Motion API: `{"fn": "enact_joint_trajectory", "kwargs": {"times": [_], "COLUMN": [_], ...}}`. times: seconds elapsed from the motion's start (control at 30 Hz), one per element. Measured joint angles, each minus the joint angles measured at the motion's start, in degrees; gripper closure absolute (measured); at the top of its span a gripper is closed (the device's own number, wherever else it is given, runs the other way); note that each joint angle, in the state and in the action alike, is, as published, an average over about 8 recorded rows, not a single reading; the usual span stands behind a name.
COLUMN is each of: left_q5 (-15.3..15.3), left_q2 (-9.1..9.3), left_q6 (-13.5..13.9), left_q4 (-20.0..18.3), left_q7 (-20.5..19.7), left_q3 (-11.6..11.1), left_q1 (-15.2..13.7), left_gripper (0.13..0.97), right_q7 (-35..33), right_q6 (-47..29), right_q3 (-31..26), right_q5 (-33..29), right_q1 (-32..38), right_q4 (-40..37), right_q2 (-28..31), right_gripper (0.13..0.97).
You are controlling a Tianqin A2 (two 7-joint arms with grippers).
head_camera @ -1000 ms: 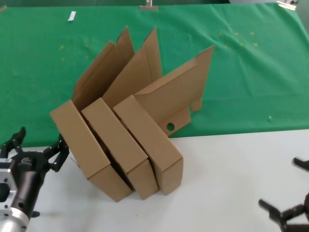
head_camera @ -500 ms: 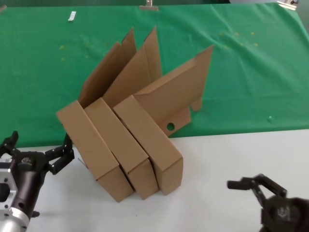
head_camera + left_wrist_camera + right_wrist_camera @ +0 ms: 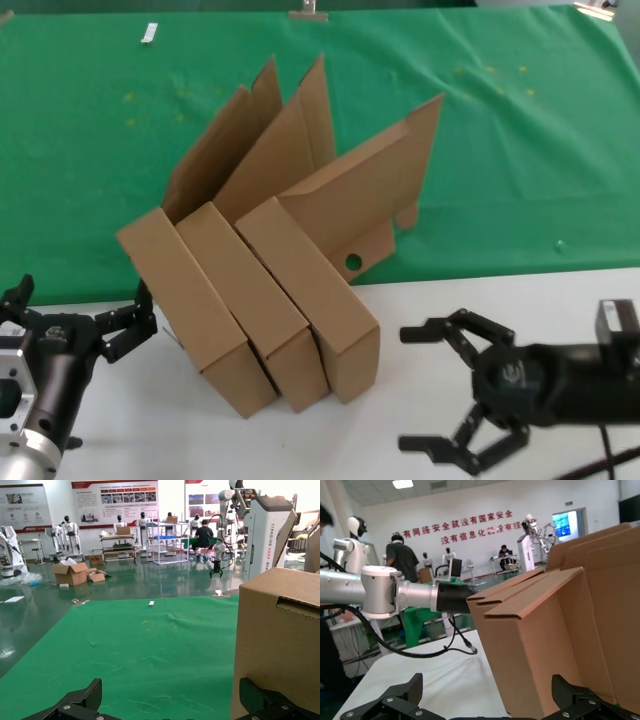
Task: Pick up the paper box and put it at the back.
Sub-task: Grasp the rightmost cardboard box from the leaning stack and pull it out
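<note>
- The paper box [image 3: 305, 300] nearest the right arm stands on edge as the outermost of three alike, leaning against its neighbours, its base on the white tabletop [image 3: 500, 300] and its tall lid [image 3: 375, 185] raised over the green felt [image 3: 520, 130] that serves as the back; a small round hole [image 3: 352, 262] shows in its flap
- The right gripper [image 3: 430, 390] sits low on the tabletop just beside that box's near corner, fingers spread wide and holding nothing; to do this step well, I judge it should close across the box's narrow thickness rather than its long face, and grip the body, not the thin lid, which would likely flex
- Since the three boxes touch, lifting the outer one straight up and away seems wiser than dragging it; a sideways pull could topple the row
- The left gripper [image 3: 75, 315] waits near the far end box [image 3: 190, 310], also splayed open and empty
- The head view alone shows the whole row and the free felt behind it; the right wrist view shows what the head view cannot, the stepped end faces [image 3: 545, 650] of the boxes seen edge-on with the left arm [image 3: 400, 597] beyond; the left wrist view shows one box wall [image 3: 277, 645] close by, with open felt [image 3: 140, 650] stretching away
</note>
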Motion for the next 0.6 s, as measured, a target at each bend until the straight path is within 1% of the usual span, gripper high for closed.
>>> {"fn": "enact_joint_trajectory", "kwargs": {"times": [0.13, 0.27, 0.4, 0.43, 0.6], "left_q5": [0.0, 0.0, 0.0, 0.0, 0.0], "left_q2": [0.00, 0.00, 0.00, 0.00, 0.00], "left_q6": [0.0, 0.0, 0.0, 0.0, 0.0], "left_q4": [0.0, 0.0, 0.0, 0.0, 0.0], "left_q7": [0.0, 0.0, 0.0, 0.0, 0.0], "left_q3": [0.0, 0.0, 0.0, 0.0, 0.0], "left_q1": [0.0, 0.0, 0.0, 0.0, 0.0], "left_gripper": [0.142, 0.132, 0.132, 0.132, 0.132], "right_q7": [-3.7, -6.7, -8.7, -9.0, -10.7], "right_q6": [-0.5, -0.8, -0.8, -0.8, -0.9], "right_q3": [-6.1, -11.8, -16.5, -17.5, -21.1], "right_q5": [2.5, 5.3, 7.9, 8.4, 10.3], "right_q1": [5.6, 9.8, 12.4, 12.8, 14.6], "right_q4": [-7.8, -14.1, -18.3, -19.1, -22.6], "right_q2": [-2.3, -4.2, -5.4, -5.6, -6.5], "right_gripper": [0.172, 0.226, 0.280, 0.280, 0.389]}}
